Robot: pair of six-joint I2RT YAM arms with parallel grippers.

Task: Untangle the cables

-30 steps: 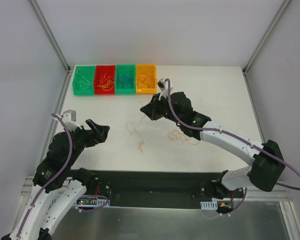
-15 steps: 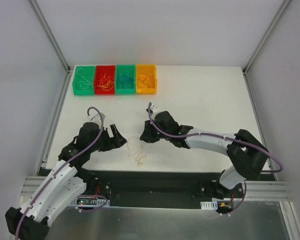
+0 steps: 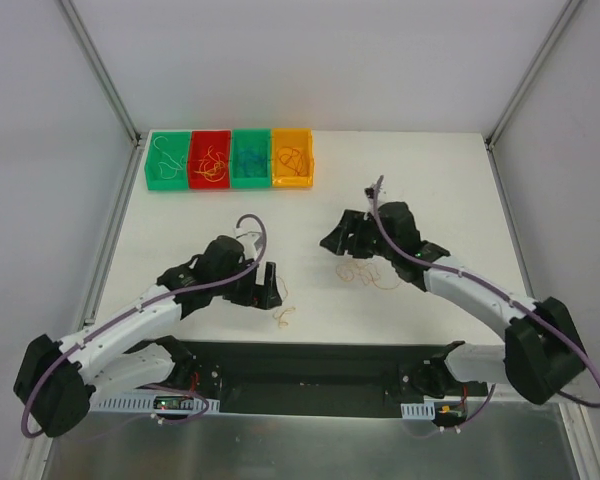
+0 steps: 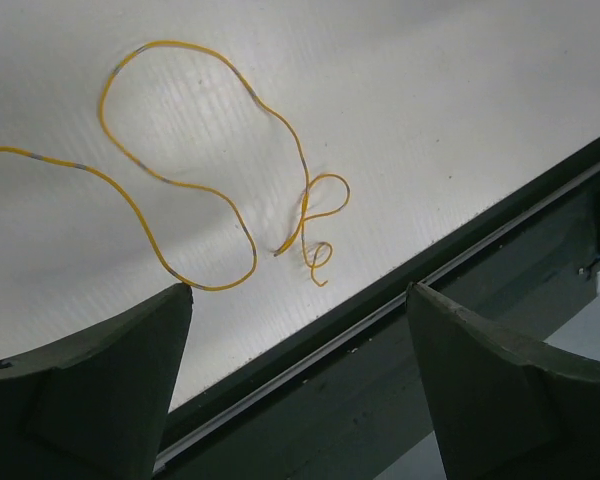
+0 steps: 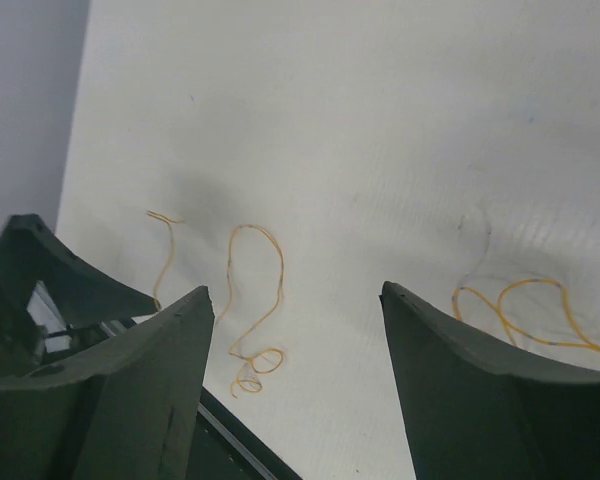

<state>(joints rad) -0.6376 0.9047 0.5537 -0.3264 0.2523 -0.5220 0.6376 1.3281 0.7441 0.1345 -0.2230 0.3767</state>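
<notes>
Two loose lots of wire lie on the matte white table (image 3: 430,170), both near its front half. The nearer one is a single thin yellow wire (image 4: 195,188) with short grey bands along it. It is limp and glossy, thrown into two wide, open curves and ending in a couple of tight curls close to the dark metal rail (image 4: 400,330) at the table's edge. The other is an orange tangle (image 3: 365,272) of several overlapping loops, further right and well apart from the yellow one.

The left gripper (image 4: 298,292) hangs low over the yellow wire with its two dark, wedge-shaped fingers spread wide and nothing between them. One bend of the wire runs right up to the tip of one finger, and we cannot tell whether it touches. The right gripper (image 5: 295,290) also stands wide apart and empty, just beside the orange tangle; from its wrist view we see part of that tangle near one finger.

At the far left edge sit four translucent plastic bins in a row, touching side by side – green (image 3: 167,186), red (image 3: 210,185), teal (image 3: 250,183) and orange (image 3: 292,182). Each holds a few curled wires: pale in the green, yellowish in the red, blue in the teal, dark loops in the orange.
</notes>
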